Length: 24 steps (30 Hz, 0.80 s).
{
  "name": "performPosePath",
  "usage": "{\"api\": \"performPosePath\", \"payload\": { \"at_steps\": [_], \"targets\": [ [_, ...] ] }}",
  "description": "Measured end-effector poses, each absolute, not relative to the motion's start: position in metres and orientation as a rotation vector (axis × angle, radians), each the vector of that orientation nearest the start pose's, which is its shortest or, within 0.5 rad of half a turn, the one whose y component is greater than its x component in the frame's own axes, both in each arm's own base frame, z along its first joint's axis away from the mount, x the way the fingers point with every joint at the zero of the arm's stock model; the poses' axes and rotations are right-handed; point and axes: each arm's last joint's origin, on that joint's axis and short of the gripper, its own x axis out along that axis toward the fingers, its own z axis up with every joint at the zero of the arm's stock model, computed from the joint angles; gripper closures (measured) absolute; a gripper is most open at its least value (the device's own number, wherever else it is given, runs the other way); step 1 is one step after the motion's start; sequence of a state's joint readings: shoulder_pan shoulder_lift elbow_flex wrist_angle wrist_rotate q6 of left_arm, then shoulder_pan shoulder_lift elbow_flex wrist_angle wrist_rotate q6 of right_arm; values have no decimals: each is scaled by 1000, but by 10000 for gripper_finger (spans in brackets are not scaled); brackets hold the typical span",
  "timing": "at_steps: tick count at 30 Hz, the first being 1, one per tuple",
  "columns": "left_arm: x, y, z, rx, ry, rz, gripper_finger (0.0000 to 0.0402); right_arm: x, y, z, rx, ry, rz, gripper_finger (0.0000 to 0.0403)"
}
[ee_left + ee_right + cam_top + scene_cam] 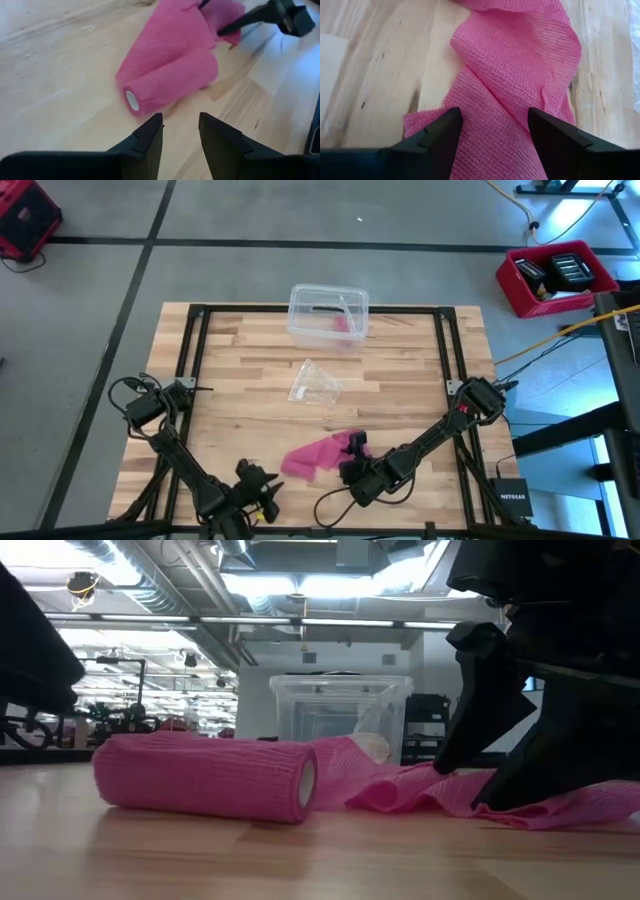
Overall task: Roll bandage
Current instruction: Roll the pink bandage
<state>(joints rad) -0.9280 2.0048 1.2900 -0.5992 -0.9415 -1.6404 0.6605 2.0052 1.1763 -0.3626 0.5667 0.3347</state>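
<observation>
The half-rolled bandage (315,454) near the table's (400,370) front edge is straddled, ungripped, by the released right pincer (356,444); the left pincer (268,478), also released, is held beside the roll; a plastic wrapper (316,382) and clear plastic box (327,315) are set well behind.

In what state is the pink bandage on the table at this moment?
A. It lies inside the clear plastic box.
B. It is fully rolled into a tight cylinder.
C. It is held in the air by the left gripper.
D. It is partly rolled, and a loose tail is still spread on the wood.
D: the bandage shows a rolled part lying on the table, while its loose tail trails crumpled over the wood beside it.
</observation>
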Motion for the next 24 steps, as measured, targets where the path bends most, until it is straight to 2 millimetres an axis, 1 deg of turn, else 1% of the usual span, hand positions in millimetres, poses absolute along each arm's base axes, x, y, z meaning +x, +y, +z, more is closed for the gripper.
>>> {"api": "performPosePath", "payload": {
  "at_steps": [2, 6, 9, 13, 16, 19, 21, 24],
  "targets": [
    [248, -286, 144, -507, 503, 554, 282, 306, 218, 117, -378, 960, -80, 166],
    [256, -277, 124, -477, 536, 597, 282, 306, 218, 117, -377, 958, -80, 166],
    [263, -269, 115, -451, 543, 639, 282, 306, 218, 117, -376, 957, -80, 166],
    [261, -245, 112, -377, 562, 792, 282, 306, 218, 117, -375, 956, -80, 166],
    [255, -225, 115, -287, 570, 926, 282, 306, 218, 117, -372, 955, -78, 166],
    [253, -215, 119, -232, 582, 984, 283, 306, 219, 118, -369, 953, -77, 166],
    [252, -216, 128, -213, 595, 975, 283, 306, 219, 117, -360, 957, -76, 166],
    [253, -233, 154, -241, 591, 879, 282, 306, 219, 117, -359, 959, -77, 166]
  ]
}}
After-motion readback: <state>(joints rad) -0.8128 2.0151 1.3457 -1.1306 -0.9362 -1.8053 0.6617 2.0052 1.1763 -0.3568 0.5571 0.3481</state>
